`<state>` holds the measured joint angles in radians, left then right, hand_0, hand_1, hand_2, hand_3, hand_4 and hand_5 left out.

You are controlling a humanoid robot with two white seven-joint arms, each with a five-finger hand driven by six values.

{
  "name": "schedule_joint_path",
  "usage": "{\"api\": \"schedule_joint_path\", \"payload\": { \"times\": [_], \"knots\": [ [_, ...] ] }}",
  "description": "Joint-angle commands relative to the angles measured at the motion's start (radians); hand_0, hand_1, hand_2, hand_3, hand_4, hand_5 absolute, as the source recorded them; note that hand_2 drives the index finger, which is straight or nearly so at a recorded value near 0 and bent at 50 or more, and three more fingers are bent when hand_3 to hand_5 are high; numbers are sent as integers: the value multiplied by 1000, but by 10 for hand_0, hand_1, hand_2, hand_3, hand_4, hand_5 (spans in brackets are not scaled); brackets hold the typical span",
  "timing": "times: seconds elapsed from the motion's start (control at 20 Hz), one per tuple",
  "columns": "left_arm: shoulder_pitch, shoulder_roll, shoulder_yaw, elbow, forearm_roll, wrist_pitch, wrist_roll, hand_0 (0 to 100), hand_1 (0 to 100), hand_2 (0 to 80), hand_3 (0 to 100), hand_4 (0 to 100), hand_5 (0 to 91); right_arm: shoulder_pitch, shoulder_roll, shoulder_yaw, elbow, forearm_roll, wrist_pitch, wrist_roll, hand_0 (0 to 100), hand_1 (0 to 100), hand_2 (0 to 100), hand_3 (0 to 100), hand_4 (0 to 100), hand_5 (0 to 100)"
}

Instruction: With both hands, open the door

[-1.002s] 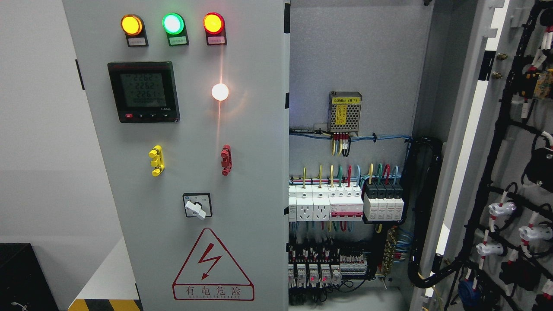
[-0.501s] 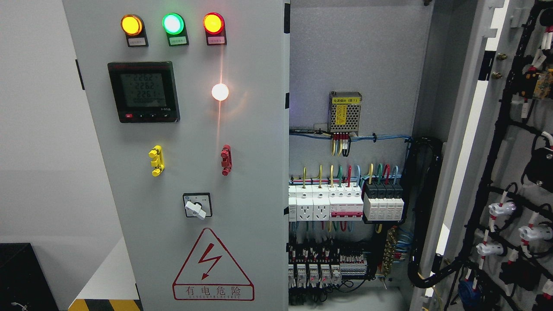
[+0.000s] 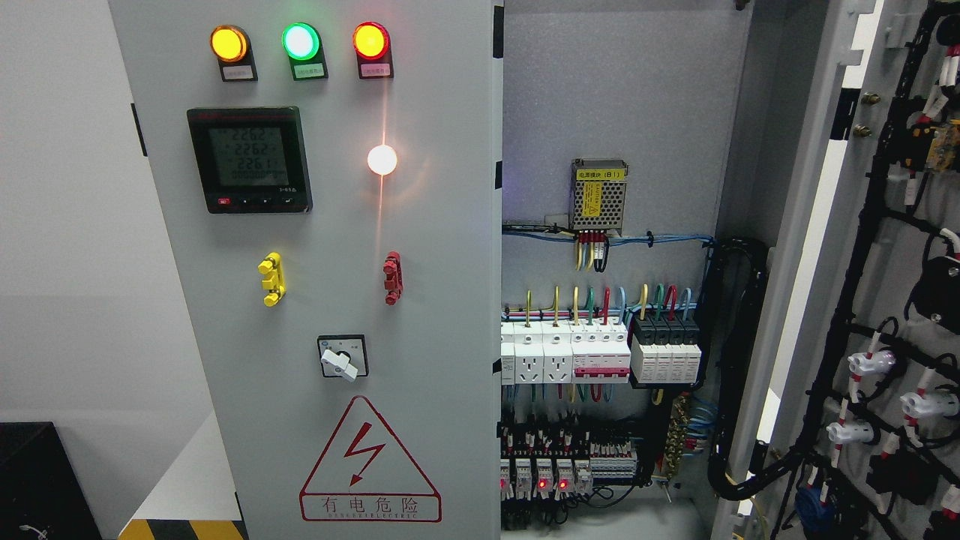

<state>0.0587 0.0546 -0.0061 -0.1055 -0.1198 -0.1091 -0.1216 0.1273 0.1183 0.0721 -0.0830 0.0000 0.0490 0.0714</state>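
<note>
Nothing has shifted since the earlier frames except small red lights now lit on the relays (image 3: 541,484) at lower centre. Neither robot hand is in view, so finger state cannot be told. Left door (image 3: 322,262) fills centre-left, closed, lamps lit. Right door (image 3: 885,300) stands swung open at frame right, wiring exposed. Cabinet interior (image 3: 615,112) between them; white wall upper left.

- Evenly and brightly lit, sharp across most of the frame.
- Strong glare from the white lamp (image 3: 382,159), with a thin vertical streak running up and down the grey left door (image 3: 435,300).
- Blown-out centres in the three indicator lights (image 3: 300,41).
- Dimmer and shadowed deep inside the cabinet interior (image 3: 615,90).
- Overexposed white strip (image 3: 814,217) along the open right door.
</note>
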Motion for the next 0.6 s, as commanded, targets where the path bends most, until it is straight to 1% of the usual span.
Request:
{"api": "schedule_joint_path", "payload": {
  "times": [0.0,0.15,0.3,0.45,0.55],
  "knots": [
    [1,-71,233,116,-35,-1,56,0,0,0,0,0,0,0,0,0,-1,-23,0,1,190,0,0,0,0,0],
    [1,-73,279,116,-38,0,60,0,0,0,0,0,0,0,0,0,-20,-25,0,-1,190,0,0,0,0,0],
    [-3,-73,321,115,-41,0,60,0,0,0,0,0,0,15,0,2,-133,-25,0,-1,190,0,0,0,0,0],
    [-5,-76,318,116,-41,2,65,0,0,0,0,0,0,46,-12,2,-251,-25,0,-1,190,0,0,0,0,0],
    [-13,-76,319,122,-40,2,82,0,0,0,0,0,0,77,-15,3,-338,-25,0,-1,190,0,0,0,0,0]
  ]
}}
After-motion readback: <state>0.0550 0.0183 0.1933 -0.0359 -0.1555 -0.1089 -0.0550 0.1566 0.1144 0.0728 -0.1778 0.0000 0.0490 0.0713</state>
